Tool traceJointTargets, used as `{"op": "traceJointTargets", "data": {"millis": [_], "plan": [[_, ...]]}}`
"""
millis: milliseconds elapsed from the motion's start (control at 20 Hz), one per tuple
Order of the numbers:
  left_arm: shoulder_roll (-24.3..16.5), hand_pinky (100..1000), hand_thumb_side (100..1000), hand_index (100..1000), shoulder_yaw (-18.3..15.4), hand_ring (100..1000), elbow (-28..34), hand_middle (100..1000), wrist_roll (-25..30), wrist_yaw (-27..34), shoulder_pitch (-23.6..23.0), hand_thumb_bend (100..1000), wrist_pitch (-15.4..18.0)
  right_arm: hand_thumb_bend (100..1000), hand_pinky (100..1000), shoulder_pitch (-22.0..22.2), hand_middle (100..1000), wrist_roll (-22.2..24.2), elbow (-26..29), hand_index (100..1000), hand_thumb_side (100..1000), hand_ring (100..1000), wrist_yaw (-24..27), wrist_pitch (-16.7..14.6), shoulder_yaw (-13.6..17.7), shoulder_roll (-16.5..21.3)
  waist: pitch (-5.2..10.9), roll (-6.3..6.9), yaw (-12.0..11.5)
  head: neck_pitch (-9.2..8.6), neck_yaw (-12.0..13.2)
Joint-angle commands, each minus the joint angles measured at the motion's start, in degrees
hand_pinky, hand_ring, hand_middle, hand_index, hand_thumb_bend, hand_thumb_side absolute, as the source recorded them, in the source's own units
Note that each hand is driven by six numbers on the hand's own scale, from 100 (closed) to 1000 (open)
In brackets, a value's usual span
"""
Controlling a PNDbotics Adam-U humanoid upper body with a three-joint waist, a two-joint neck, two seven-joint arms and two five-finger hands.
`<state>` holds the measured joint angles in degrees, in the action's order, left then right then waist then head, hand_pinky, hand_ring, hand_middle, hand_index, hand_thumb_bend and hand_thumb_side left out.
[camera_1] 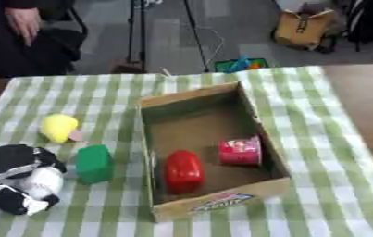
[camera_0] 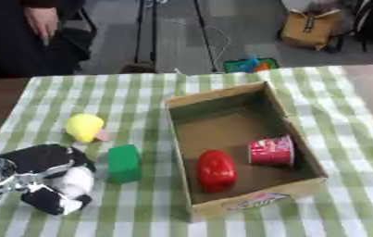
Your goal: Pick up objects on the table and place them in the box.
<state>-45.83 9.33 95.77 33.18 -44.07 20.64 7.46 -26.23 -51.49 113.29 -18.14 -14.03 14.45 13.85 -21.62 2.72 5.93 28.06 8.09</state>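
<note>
A green block (camera_0: 124, 162) stands on the checked cloth just left of the cardboard box (camera_0: 183, 152). Further left and back lies a yellow rounded thing (camera_0: 85, 127) with a pink tip. Inside the box a red pepper-shaped thing (camera_0: 216, 169) lies near the front, and a red can (camera_0: 271, 151) lies on its side to its right. My left hand (camera_0: 53, 178), black with white parts, sits at the lower left, close beside the green block. It is open towards the block and holds a white ball. My right hand is out of view.
The green-and-white checked cloth (camera_0: 351, 139) covers the table, with bare wood at both side edges. A person in dark clothes stands at the far left edge. A brown bag and coloured items lie on the floor beyond the table.
</note>
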Motion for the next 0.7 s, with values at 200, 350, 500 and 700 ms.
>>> {"op": "traceJointTargets", "data": {"millis": [200,350,500,700], "plan": [[-2.27,157,461,661,-0.67,520,0.31,610,-0.83,-0.16,0.40,141,-0.67,100,616,-0.70,459,-0.48,1.30,593,473,586,0.19,-0.61,0.32,0.69,1.19,-0.07,0.06,-0.49,0.01],[-2.32,159,450,596,-0.67,506,0.29,573,-1.26,-0.68,0.49,139,-0.99,100,619,-0.72,458,-0.48,1.30,593,474,586,0.23,-0.66,0.31,0.70,1.18,-0.08,0.11,-0.59,0.02],[-2.40,165,445,577,-0.56,497,0.14,553,-1.33,-0.93,0.61,143,-1.19,100,619,-0.72,457,-0.48,1.30,594,470,585,0.27,-0.70,0.30,0.69,1.22,-0.01,0.09,-0.65,0.09],[-2.68,172,431,552,-0.57,481,0.44,523,-1.08,-1.42,0.99,144,-1.66,100,619,-0.67,453,-0.48,1.30,595,468,585,0.33,-0.73,0.28,0.70,1.34,0.13,0.01,-0.74,0.04]]}}
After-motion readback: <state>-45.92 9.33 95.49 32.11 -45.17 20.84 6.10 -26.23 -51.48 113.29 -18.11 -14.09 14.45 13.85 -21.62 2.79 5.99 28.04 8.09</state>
